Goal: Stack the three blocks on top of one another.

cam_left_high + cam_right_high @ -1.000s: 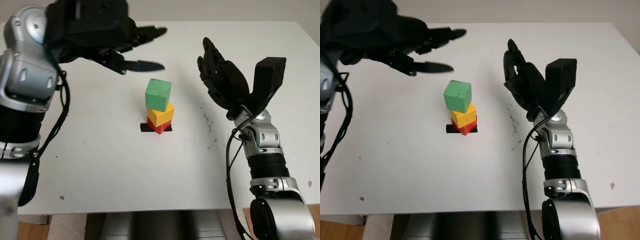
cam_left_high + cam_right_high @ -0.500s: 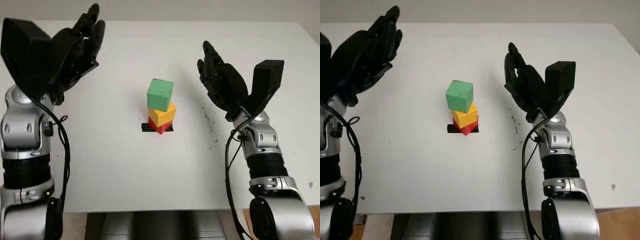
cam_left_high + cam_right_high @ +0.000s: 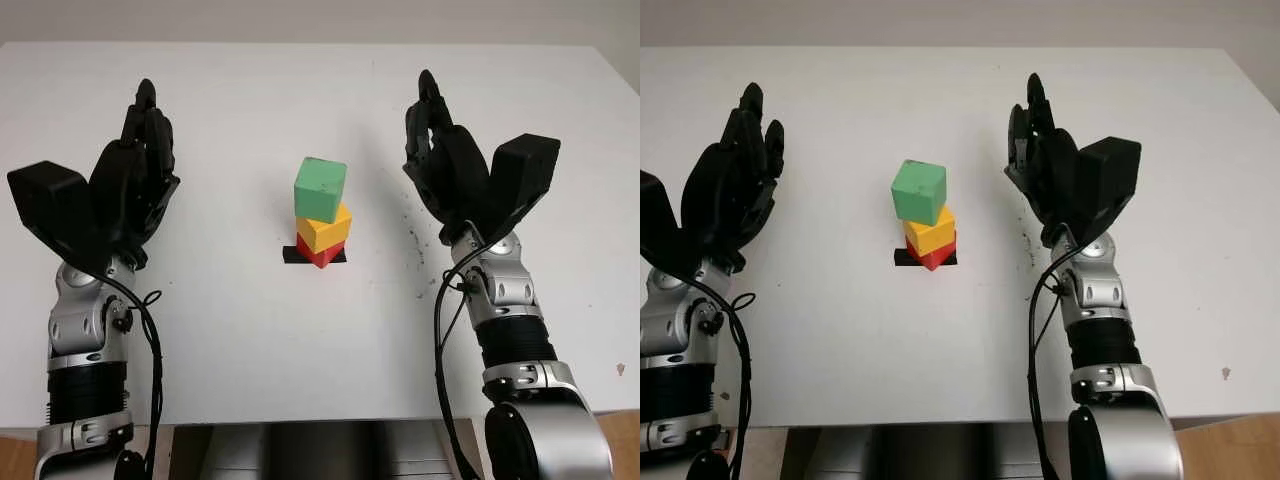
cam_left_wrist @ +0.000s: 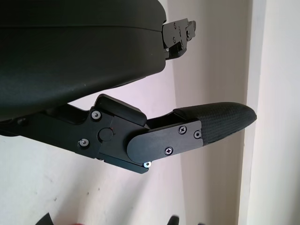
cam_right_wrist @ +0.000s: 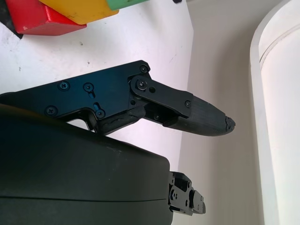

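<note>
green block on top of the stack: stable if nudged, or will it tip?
The green block probably tips easily: it sits skewed, overhanging the yellow block. That block is itself twisted on the red block, so a push may topple the stack. It looks rigid, likely light. The left hand and right hand are open, well clear.

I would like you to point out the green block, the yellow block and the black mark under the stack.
green block point(image 3: 320, 190), left eye view, on its front face.
yellow block point(image 3: 322, 232), left eye view, on its front face.
black mark point(image 3: 290, 256), left eye view, on its left end.
</note>
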`<state>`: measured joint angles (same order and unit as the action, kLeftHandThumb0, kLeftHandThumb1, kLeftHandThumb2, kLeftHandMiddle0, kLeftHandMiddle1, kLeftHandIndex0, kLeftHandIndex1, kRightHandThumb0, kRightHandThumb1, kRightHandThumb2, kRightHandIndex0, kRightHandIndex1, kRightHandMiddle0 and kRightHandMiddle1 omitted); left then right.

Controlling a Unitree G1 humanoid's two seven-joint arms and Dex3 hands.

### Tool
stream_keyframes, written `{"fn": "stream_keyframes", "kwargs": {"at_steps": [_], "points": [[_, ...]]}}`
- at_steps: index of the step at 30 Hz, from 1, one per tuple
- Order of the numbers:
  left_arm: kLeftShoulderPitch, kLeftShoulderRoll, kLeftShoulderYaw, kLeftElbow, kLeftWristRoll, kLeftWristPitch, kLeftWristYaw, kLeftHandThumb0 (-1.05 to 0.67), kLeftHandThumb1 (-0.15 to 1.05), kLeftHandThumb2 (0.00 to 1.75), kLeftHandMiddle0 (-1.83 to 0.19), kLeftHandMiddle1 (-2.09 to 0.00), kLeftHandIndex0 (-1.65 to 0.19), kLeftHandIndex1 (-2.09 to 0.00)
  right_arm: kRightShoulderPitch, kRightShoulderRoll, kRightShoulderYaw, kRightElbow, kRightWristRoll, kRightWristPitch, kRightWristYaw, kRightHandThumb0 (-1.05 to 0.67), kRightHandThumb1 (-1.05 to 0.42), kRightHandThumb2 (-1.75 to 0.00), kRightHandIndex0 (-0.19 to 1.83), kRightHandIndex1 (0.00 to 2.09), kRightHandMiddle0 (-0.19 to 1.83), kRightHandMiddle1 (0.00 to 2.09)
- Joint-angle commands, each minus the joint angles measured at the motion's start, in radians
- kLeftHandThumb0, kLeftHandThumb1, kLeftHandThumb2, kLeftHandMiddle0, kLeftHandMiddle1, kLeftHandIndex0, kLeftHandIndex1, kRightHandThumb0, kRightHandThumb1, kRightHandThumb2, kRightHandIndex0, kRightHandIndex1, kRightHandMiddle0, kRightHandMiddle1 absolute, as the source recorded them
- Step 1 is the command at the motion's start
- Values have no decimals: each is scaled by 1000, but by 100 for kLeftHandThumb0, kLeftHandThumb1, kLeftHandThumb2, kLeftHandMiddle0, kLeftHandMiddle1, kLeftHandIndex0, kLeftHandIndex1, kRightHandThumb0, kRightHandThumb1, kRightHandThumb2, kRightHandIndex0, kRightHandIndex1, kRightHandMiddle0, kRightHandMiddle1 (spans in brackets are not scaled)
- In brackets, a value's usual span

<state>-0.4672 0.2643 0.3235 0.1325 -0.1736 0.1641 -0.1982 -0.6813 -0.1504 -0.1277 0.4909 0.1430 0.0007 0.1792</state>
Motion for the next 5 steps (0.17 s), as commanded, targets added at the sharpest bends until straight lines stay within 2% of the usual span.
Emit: {"fn": "stream_keyframes", "kwargs": {"at_steps": [1, 5], "points": [[12, -2, -8, 8, -4, -26, 7, -86, 105, 68, 19, 0, 19, 0, 11, 8, 0, 1, -2, -10, -9, -75, -105, -79, -19, 0, -19, 0], [25, -2, -17, 21, -5, -59, 12, -84, 105, 69, 19, 0, 19, 0, 17, 16, -3, 0, 0, 8, -25, -75, -105, -79, -19, 0, -19, 0]]}}
